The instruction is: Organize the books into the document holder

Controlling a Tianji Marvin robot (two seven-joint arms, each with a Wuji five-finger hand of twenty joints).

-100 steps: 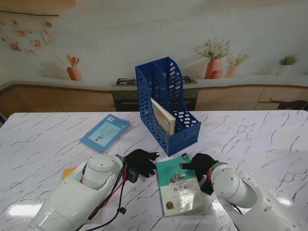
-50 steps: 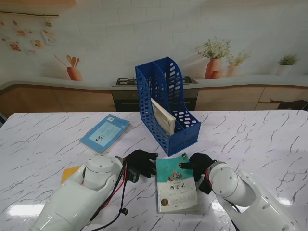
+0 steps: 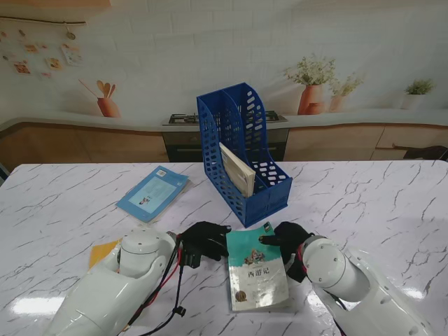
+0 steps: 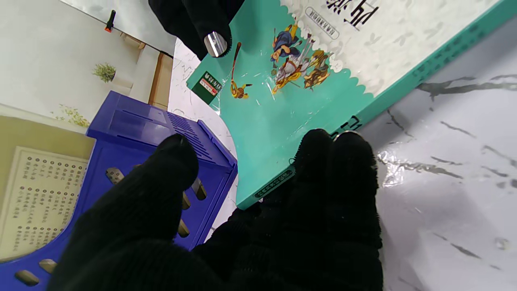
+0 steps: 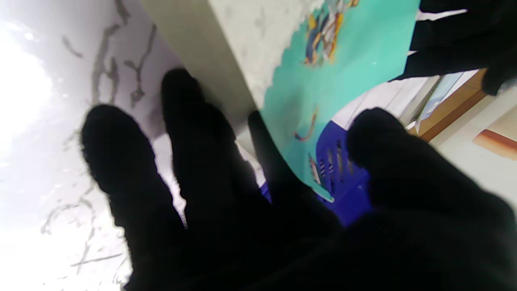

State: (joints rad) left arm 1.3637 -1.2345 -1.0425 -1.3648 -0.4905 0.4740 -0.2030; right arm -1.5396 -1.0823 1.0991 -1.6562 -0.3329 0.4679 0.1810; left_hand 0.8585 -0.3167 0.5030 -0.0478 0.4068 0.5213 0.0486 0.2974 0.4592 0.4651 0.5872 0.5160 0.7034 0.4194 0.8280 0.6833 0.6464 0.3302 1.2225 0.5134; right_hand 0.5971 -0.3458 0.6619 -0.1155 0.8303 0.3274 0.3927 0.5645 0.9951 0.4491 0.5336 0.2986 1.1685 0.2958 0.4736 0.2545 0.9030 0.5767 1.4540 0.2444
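A teal book [image 3: 257,269] lies cover up in front of me, its right side slightly off the marble table. My right hand [image 3: 285,238] pinches its far right corner, thumb on the cover and fingers beneath; the right wrist view shows the teal book [image 5: 347,60] between them. My left hand [image 3: 203,240] is open, with its fingertips [image 4: 343,153] against the spine of the teal book [image 4: 307,93] and its thumb held apart. The blue two-slot document holder [image 3: 241,150] stands just beyond, and a beige book [image 3: 236,168] leans in its nearer slot.
A light blue book [image 3: 152,192] lies flat to the left of the holder. A yellow object [image 3: 101,250] peeks out beside my left arm. The marble table [image 3: 378,203] stretches right; a kitchen backdrop rises behind it.
The teal book has swung straighter and its near end has shifted slightly left. Both hands stay at its far end, the left drawn a little closer to me.
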